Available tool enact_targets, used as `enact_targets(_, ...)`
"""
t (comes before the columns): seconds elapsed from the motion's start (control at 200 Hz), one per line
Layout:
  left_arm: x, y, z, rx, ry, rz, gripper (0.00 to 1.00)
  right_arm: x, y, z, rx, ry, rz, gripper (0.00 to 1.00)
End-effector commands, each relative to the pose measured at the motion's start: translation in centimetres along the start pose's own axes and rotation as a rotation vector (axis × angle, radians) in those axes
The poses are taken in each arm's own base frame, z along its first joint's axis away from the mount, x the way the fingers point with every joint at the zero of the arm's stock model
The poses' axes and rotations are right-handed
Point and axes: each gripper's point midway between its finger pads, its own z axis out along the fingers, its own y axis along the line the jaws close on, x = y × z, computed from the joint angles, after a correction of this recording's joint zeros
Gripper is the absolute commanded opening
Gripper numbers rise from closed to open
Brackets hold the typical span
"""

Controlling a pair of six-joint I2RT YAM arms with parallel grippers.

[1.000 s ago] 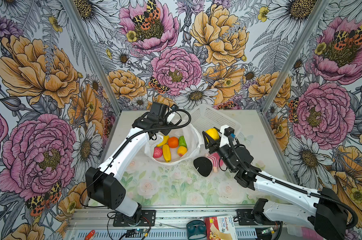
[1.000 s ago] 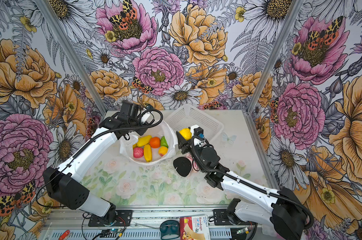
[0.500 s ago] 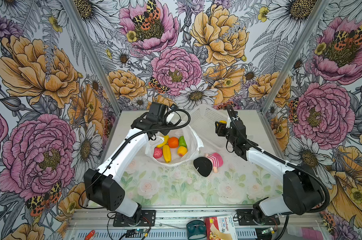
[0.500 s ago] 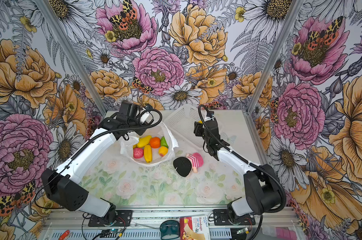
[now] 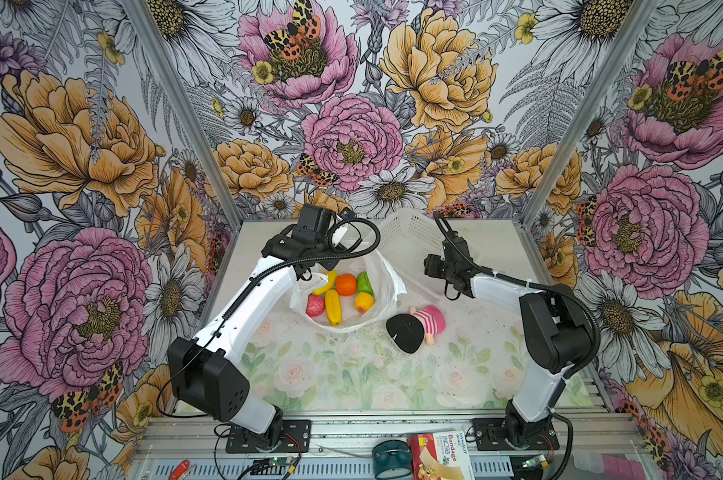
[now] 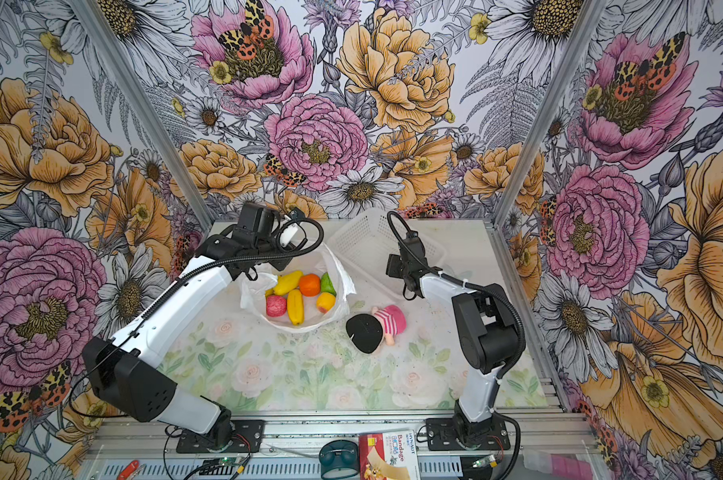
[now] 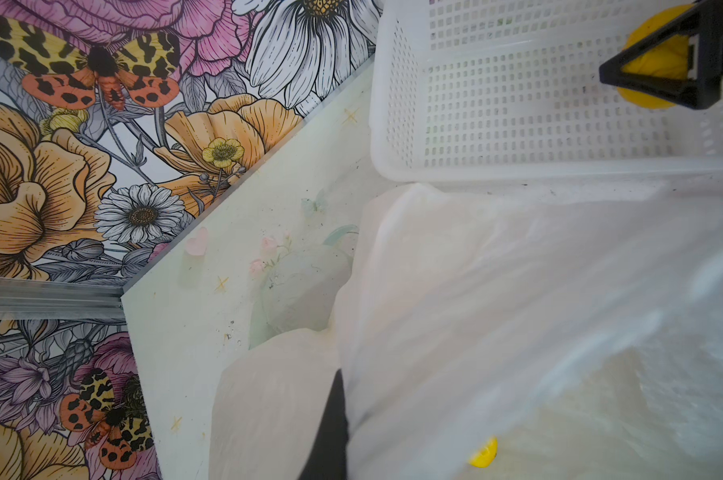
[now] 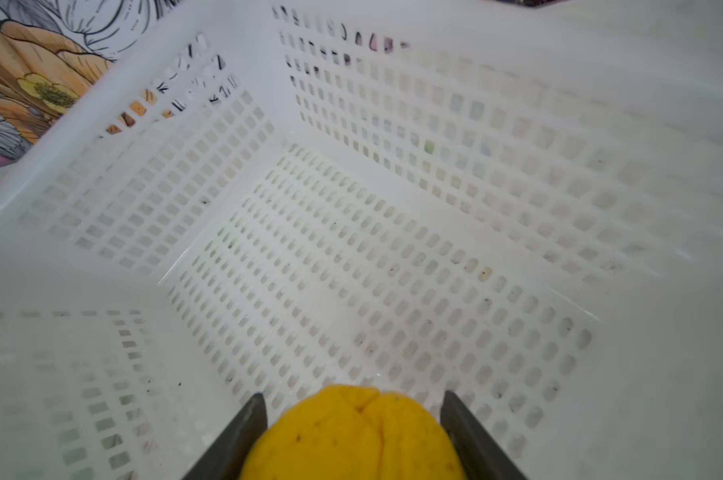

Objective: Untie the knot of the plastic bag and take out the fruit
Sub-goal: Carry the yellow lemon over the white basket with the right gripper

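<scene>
The thin, crinkly plastic bag (image 5: 386,282) is spread open on the desk (image 5: 351,365), with glossy little fruit (image 5: 345,284) piled inside. Its filmy edge is pinched by the left fingers (image 7: 330,415), which are pressed together. A rounded yellow fruit (image 8: 351,432) is clamped between the right fingers (image 8: 243,436) over the rigid perforated basket (image 8: 393,249).

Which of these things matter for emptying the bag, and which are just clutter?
Job: plastic bag, the fruit in it, yellow fruit in the right gripper, white basket.
Lying about: doll, bandage box, red-handled tool.
</scene>
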Motion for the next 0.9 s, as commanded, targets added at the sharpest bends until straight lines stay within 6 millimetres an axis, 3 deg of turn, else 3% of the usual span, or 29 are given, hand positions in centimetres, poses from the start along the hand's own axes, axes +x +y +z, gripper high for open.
enact_targets(0.0,-0.6,0.3,-1.0,-0.02,-0.035,0.003,0.0,-1.0,-1.1,0.3,0.011,-0.024,0.07,0.18)
enact_targets(0.185,-0.6,0.3,-1.1,-0.019,-0.037,0.003,0.0,-0.6,-5.1,0.1,0.069,-0.045,0.182,0.18)
enact_targets(0.295,-0.7,0.3,-1.2,-0.018,-0.041,0.003,0.0,-0.8,-6.3,-0.5,0.056,-0.079,0.234,0.21)
enact_targets(0.555,-0.6,0.4,-1.1,-0.014,-0.04,-0.004,0.0,-1.0,-4.9,-1.5,-0.003,-0.099,0.25,0.23)
enact_targets(0.791,-0.7,0.6,-1.3,-0.015,-0.047,-0.01,0.0,-0.5,-3.5,-0.9,-0.036,-0.086,0.248,0.31)
enact_targets(0.896,-0.7,0.6,-1.3,-0.012,-0.049,-0.011,0.0,-0.4,-3.5,-0.7,-0.037,-0.081,0.247,0.4)
